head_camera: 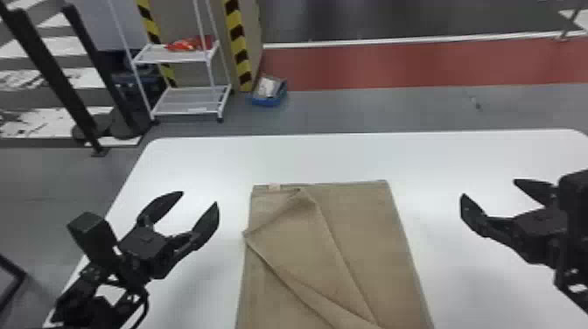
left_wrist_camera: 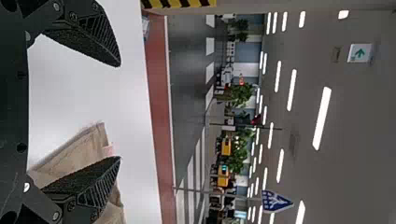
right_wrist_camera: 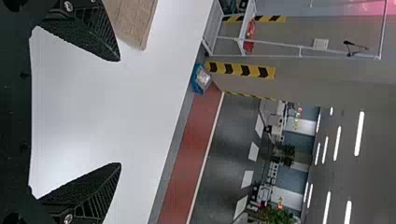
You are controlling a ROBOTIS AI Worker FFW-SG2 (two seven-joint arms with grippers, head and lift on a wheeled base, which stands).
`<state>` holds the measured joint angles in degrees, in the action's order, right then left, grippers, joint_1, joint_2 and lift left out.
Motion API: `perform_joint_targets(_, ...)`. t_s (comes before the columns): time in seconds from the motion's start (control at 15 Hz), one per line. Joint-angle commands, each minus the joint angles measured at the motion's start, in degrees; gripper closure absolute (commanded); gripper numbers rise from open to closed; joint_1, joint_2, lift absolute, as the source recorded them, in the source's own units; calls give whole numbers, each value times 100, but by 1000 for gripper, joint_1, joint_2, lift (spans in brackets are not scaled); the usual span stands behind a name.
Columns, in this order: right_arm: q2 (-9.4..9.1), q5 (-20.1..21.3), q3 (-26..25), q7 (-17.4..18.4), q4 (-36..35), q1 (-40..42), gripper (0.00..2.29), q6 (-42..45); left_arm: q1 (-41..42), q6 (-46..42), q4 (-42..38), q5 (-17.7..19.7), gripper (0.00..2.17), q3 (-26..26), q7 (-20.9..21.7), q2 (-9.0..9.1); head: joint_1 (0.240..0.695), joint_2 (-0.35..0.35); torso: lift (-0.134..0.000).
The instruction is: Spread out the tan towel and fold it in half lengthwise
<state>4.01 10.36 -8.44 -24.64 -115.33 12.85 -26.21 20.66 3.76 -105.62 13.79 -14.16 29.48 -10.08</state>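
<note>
Your tan towel (head_camera: 372,245) is lying on the white table (head_camera: 201,162) between the two grippers, a folded-over layer slanting across its left part. Your left gripper (head_camera: 200,197) and right gripper (head_camera: 489,188) are both hovering with fingers spread wide, apart from the cloth. Beyond the table, a blue bin (head_camera: 267,102) is holding something pale (head_camera: 267,87), and a white rack (head_camera: 151,54) is carrying a red item (head_camera: 188,44) on its upper shelf.

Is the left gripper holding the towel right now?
No, the left gripper stands open beside the towel, gripping nothing.
</note>
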Motion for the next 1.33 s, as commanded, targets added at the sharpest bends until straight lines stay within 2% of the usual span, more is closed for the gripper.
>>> perform_joint_targets(0.0, -137, -307, -685, 3, -218, 226, 80, 58, -132, 798, -2, -17, 215, 124, 189, -3, 695, 56, -125)
perform_joint_targets(0.13, -234, -553, -1124, 12, -324, 358, 80, 76, -202, 956, -2, -202, 255, 256, 339, -3, 695, -39, -125)
perform_joint_targets(0.27, -339, -808, -1432, 12, -324, 376, 80, 76, -290, 1062, 15, -386, 296, 396, 471, -3, 695, -89, -125)
perform_joint_targets(0.53, -357, -975, -1643, 12, -262, 393, 80, 93, -475, 1835, 15, -659, 333, 572, 822, 32, 695, -177, -125)
perform_joint_targets(0.8, -348, -1036, -1713, 3, -209, 367, 80, 111, -694, 1994, 121, -870, 333, 616, 892, 41, 695, -210, -125)
perform_joint_targets(1.07, -348, -1036, -1722, -15, -166, 332, 80, 93, -985, 2222, 358, -1107, 333, 721, 901, 59, 695, -209, -125)
perform_joint_targets(1.27, -331, -1045, -1722, -23, -148, 332, 80, 58, -1028, 2433, 358, -1151, 356, 845, 901, 59, 695, -213, -125)
